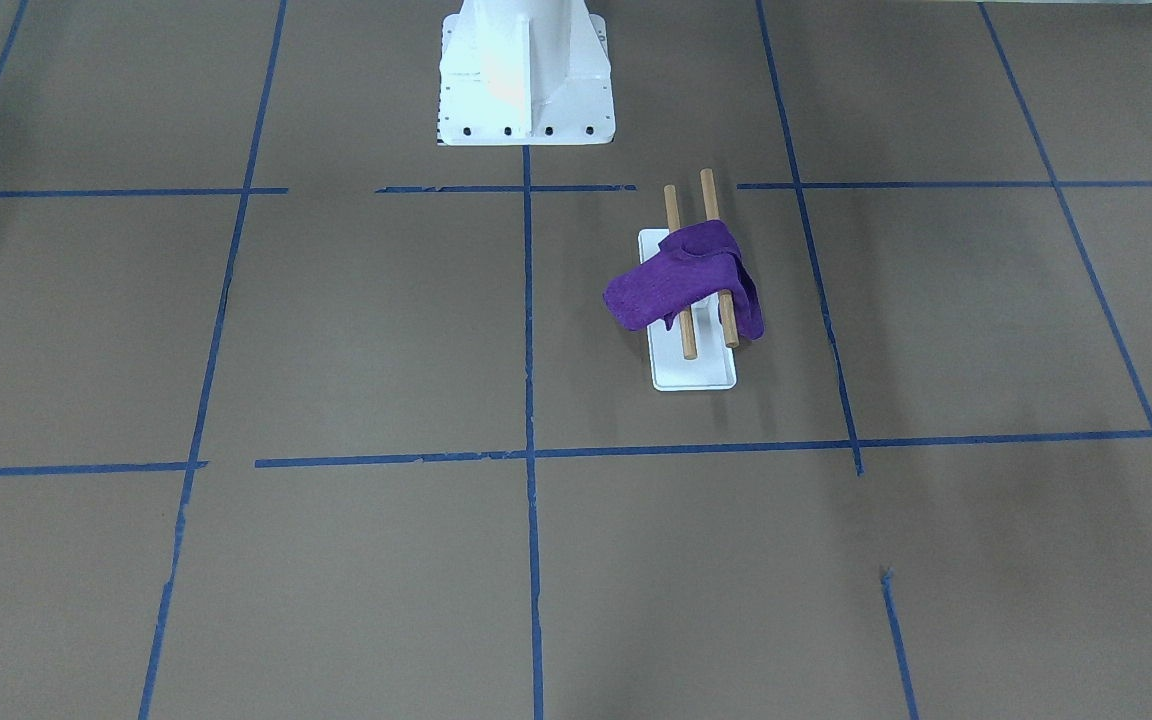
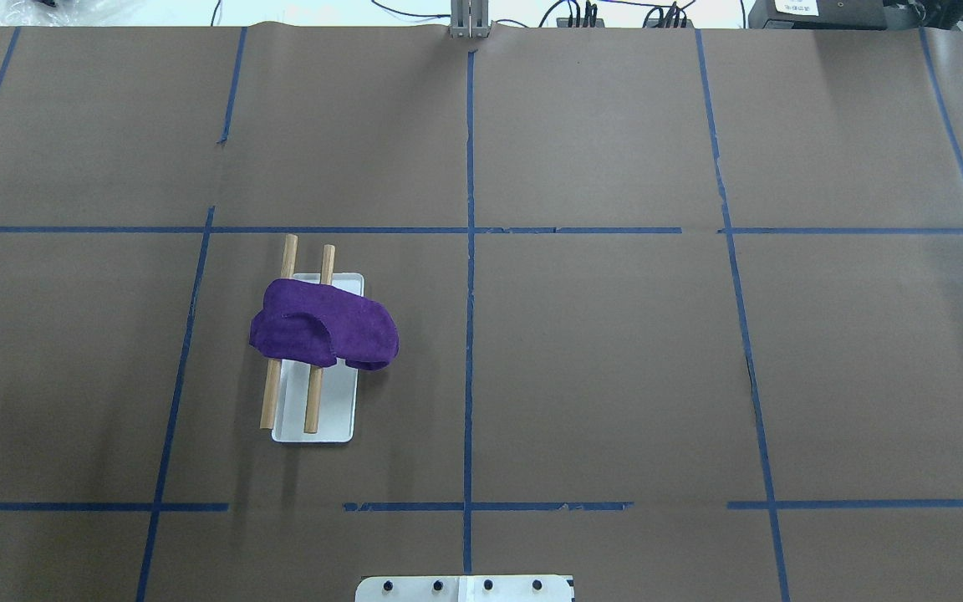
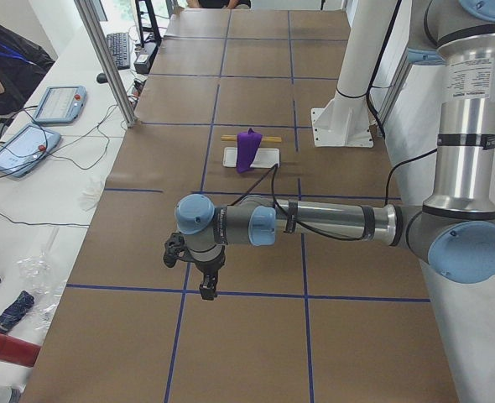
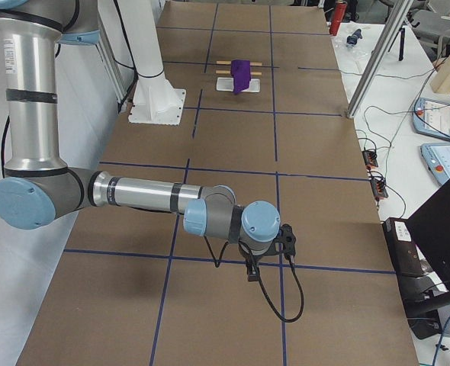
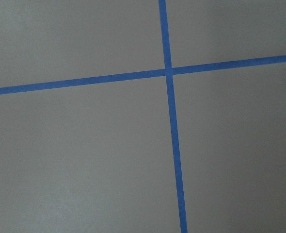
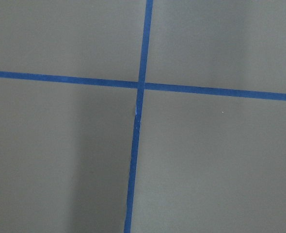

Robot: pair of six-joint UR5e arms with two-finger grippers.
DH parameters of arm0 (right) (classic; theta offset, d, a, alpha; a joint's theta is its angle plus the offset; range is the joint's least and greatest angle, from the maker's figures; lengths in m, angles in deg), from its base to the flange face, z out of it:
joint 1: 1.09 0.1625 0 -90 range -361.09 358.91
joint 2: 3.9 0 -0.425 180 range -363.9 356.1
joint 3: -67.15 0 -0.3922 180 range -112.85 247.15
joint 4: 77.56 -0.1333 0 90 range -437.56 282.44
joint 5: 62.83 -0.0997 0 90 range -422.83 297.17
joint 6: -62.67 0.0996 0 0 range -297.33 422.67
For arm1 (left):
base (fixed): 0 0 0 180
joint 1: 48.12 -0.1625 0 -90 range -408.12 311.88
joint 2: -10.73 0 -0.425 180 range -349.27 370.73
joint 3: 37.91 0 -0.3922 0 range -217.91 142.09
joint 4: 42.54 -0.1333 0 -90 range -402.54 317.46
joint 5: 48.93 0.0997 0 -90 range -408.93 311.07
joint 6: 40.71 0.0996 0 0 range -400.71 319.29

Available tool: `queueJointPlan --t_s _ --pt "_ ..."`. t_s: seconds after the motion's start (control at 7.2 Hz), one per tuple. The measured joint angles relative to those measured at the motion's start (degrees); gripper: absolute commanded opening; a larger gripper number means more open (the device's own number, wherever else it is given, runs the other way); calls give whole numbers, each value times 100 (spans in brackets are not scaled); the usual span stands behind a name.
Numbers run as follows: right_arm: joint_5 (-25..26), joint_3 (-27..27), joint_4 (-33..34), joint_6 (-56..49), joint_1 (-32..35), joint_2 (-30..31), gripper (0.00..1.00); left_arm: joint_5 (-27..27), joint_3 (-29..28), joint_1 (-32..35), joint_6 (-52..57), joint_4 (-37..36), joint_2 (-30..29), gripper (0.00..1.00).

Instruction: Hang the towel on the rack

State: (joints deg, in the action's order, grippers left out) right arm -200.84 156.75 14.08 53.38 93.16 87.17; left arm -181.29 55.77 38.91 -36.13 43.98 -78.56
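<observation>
Towel (image 2: 327, 334) lies draped across both wooden rods (image 2: 312, 401) of rack (image 2: 339, 428), bunched, folds uneven. Task looks done.

Left gripper (image 3: 205, 290) and right gripper (image 4: 250, 273) hang over bare table, well apart from rack. Seen only from side cameras, so cannot tell how wide either is open; nothing visibly held.

Risk: uneven drape may let towel slide off rods if rack gets knocked.

the towel (image 2: 327, 330) lies draped across both rods of the rack (image 2: 318, 425), hanging off either side. the rack stands on the table (image 2: 615, 359), left of its middle line and ahead of the pedestal (image 2: 465, 588). the left gripper (image 3: 206, 292) hangs over the table's left end and the right gripper (image 4: 251, 274) over its right end, both well apart from the rack.
</observation>
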Motion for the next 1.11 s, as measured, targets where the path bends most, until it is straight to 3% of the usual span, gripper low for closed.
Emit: queueJointPlan --t_s 0.28,1.11 --pt "300 293 -3 241 -57 -8 100 0 21 17 -6 -3 -22 100" --pt "248 466 -5 296 -161 68 100 6 133 41 -409 -3 -86 100"
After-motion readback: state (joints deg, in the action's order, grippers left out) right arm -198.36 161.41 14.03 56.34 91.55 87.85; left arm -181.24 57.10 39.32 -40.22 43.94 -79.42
